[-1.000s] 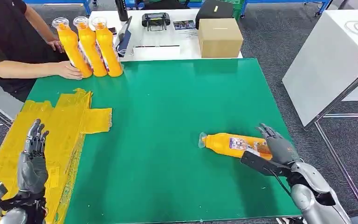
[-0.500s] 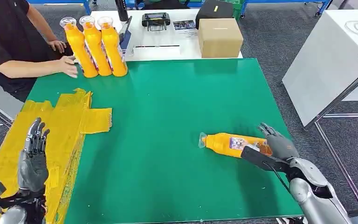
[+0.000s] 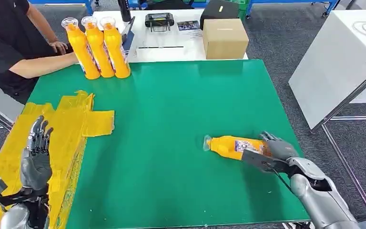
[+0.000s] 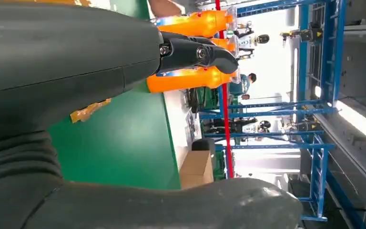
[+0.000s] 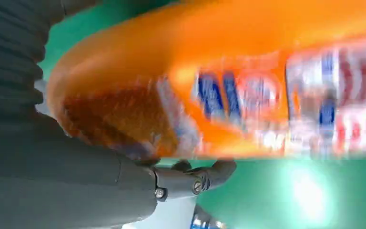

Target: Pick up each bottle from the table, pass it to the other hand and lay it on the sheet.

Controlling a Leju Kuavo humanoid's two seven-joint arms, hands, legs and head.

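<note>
An orange bottle (image 3: 231, 147) with a clear cap lies on its side on the green table (image 3: 171, 119), cap pointing left. My right hand (image 3: 276, 150) is at its base, thumb along the near side and fingers (image 3: 267, 137) over the far side. In the right wrist view the bottle (image 5: 228, 81) is blurred, close above the fingers (image 5: 195, 179), which are not closed on it. My left hand (image 3: 35, 157) hovers open and empty, fingers straight, over the yellow sheet (image 3: 71, 124) at the table's left front.
Three upright orange bottles (image 3: 100, 47) stand at the back left, next to a seated person's forearm (image 3: 47, 64). Behind the green table are a cardboard box (image 3: 224, 38) and small devices. A white table (image 3: 338, 62) stands to the right.
My right hand has lowered and now cups the bottle's base; the bottle has not moved. The person shifted the three upright bottles slightly right and drew the hand back.
</note>
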